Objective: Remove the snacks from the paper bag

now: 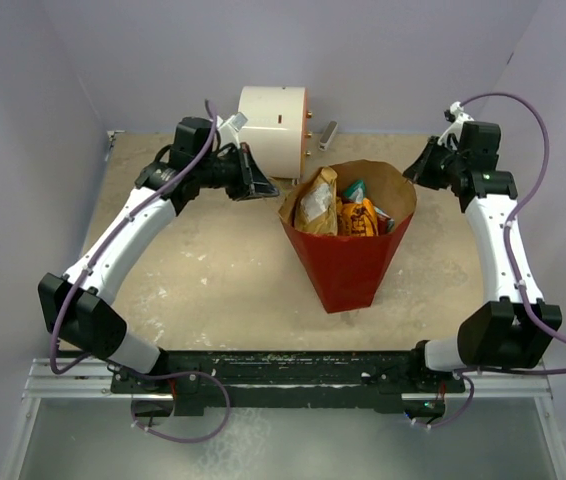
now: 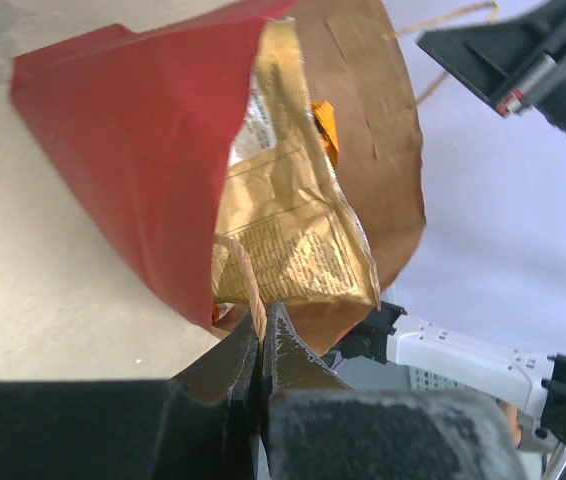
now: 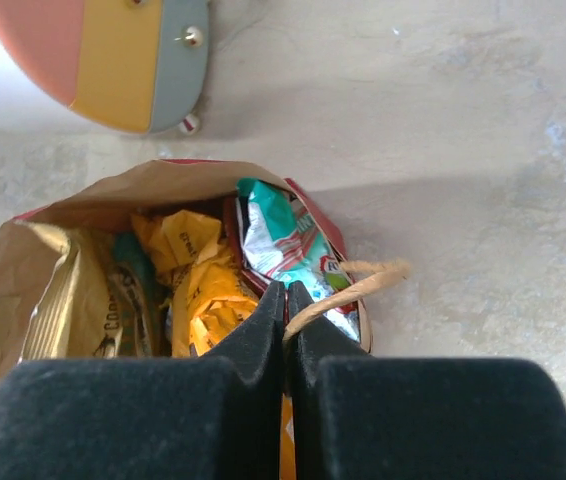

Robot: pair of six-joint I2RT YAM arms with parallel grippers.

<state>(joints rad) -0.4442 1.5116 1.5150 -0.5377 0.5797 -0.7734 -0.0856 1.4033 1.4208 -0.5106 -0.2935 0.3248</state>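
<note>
Red paper bag (image 1: pixel 348 265) is standing upright around the middle of the bench (image 1: pixel 213 290), mouth open. As far as I can tell, basically nothing's done yet: every snack I can spot is inside it. A gold foil packet (image 1: pixel 315 205) pokes up on the left side, a yellow-orange chip bag (image 1: pixel 358 218) is next to it, and a teal packet (image 3: pixel 273 230) is tucked against the right wall. So the whole unloading job is left.

The left pincer (image 2: pixel 263 320) is just beside the bag's left rim and the right pincer (image 3: pixel 285 295) by the right rim, both with jaws pressed together. Farther back, a white cylinder (image 1: pixel 273 125) sits at the far edge.

View differences: the overhead shot gives you the layout but no handles. The right wrist camera shows a twine handle (image 3: pixel 353 290) looping right up to the fingertips, and the left one shows twine running to its tips too. My guess is they're pinching the handles, but I can't tell for sure. The teal packet's print only reads from the right wrist, and the gold packet's print shows from both wrists.
</note>
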